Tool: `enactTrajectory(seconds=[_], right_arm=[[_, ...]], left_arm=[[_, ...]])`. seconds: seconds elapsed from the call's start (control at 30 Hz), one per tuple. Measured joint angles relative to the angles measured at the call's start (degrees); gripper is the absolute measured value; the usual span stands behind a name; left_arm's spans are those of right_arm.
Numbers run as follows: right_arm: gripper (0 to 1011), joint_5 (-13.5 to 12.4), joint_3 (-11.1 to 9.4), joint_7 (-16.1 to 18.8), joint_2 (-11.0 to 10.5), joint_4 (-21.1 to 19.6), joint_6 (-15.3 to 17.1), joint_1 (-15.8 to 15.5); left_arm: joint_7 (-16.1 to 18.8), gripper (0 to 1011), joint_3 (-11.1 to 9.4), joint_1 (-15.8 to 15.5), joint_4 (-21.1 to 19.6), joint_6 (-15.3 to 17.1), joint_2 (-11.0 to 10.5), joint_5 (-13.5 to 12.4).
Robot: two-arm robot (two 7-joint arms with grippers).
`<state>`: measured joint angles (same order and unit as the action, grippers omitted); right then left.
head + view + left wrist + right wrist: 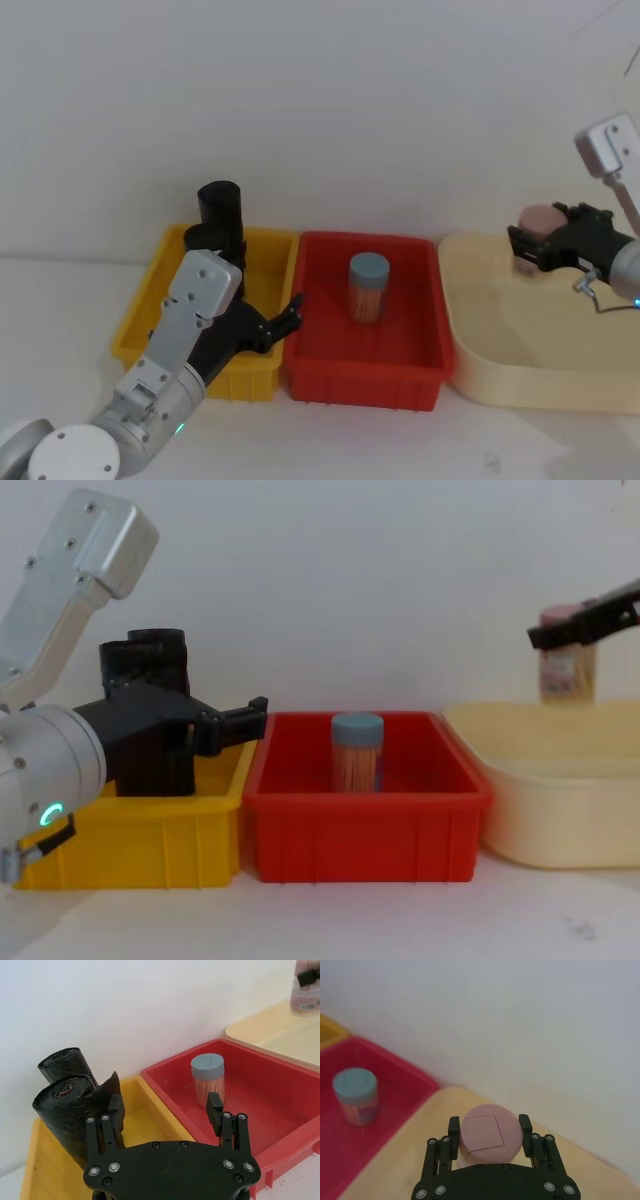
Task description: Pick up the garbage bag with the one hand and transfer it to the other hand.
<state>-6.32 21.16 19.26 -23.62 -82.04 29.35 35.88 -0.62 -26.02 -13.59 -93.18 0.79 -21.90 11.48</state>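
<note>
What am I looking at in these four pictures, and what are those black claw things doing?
It is a two-armed robot. One picture looks down from its head, one looks across from its chest, and two come from cameras on its wrists. On the table stand a yellow bin, a red bin and a cream basin. Black garbage bag rolls stand in the yellow bin, and a blue-lidded jar stands in the red one. The left pincer hangs open close to the rolls, holding nothing. The right pincer grips a pink-lidded jar above the basin.
</note>
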Motion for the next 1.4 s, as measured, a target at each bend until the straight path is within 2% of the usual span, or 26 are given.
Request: enactTrajectory(seconds=[0.1, 0.5, 1.1, 1.4], right_arm=[[694, 0.3, -0.2, -0.1, -0.3, 0.8, 0.5, -0.1], [1000, 1.0, -0.6, -0.3, -0.9, 2.5, 1.6, -0.3], [1000, 1.3, -0.7, -0.4, -1.2, 3.3, 2.2, -0.4], [1000, 1.4, -0.8, -0.4, -1.2, 3.5, 2.2, -0.4]], left_arm=[[0.0, 1000, 0.0, 0.0, 0.0, 0.0, 0.0, 0.0], [0.0, 1000, 0.0, 0.0, 0.0, 0.0, 0.0, 0.0], [-0.3, 1000, 0.0, 0.0, 0.0, 0.0, 0.0, 0.1], [-4.1, 1001, 0.0, 0.0, -0.5, 0.0, -0.8, 2.1]])
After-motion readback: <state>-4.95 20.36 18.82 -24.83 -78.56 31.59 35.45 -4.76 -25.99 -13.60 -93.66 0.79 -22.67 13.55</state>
